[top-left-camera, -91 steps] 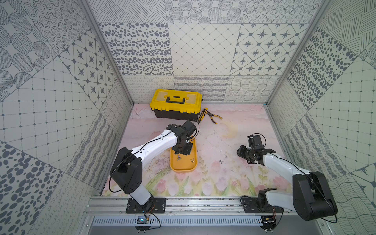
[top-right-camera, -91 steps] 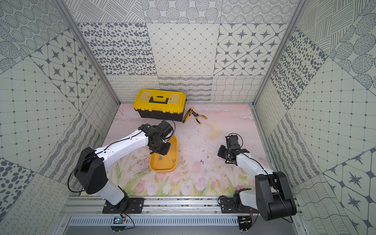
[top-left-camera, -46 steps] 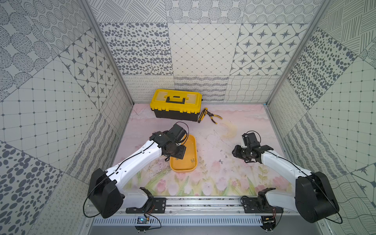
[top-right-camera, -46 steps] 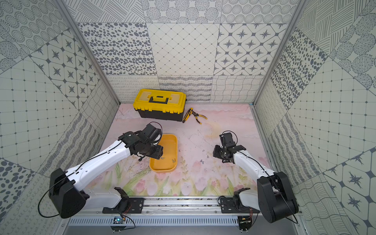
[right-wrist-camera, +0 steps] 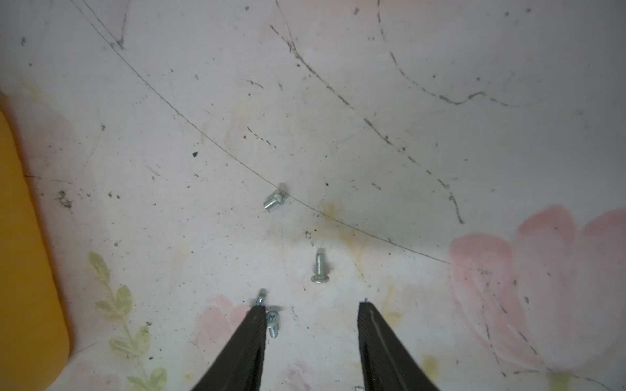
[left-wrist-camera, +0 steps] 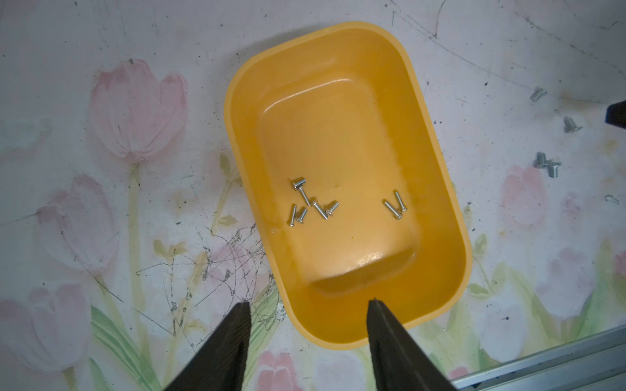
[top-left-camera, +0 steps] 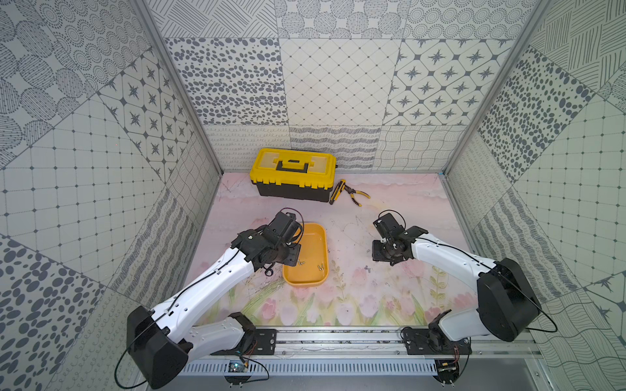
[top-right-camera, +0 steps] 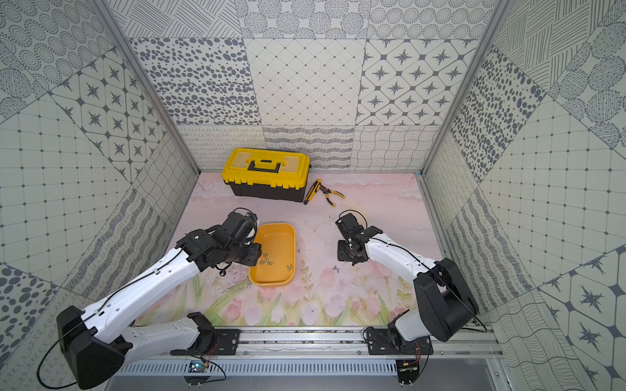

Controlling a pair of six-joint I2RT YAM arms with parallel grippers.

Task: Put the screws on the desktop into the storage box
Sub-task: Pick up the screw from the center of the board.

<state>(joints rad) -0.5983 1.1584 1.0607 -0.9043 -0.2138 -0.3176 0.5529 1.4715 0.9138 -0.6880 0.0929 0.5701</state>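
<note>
The yellow storage box [top-left-camera: 310, 243] is set near the middle of the pink flowery table [top-left-camera: 406, 196]. Several small screws [left-wrist-camera: 313, 206] are seen lying inside it, in two little groups. The left end effector [left-wrist-camera: 308, 303] is held over one end of the box. Its two fingers are spread apart and nothing is held between them. A few loose screws [right-wrist-camera: 320, 269] are seen on the table beside the box. The right end effector [right-wrist-camera: 311, 304] is held low over them, spread apart too. Nothing is gripped by it, though one screw [right-wrist-camera: 272, 325] is seen just beside a finger.
</note>
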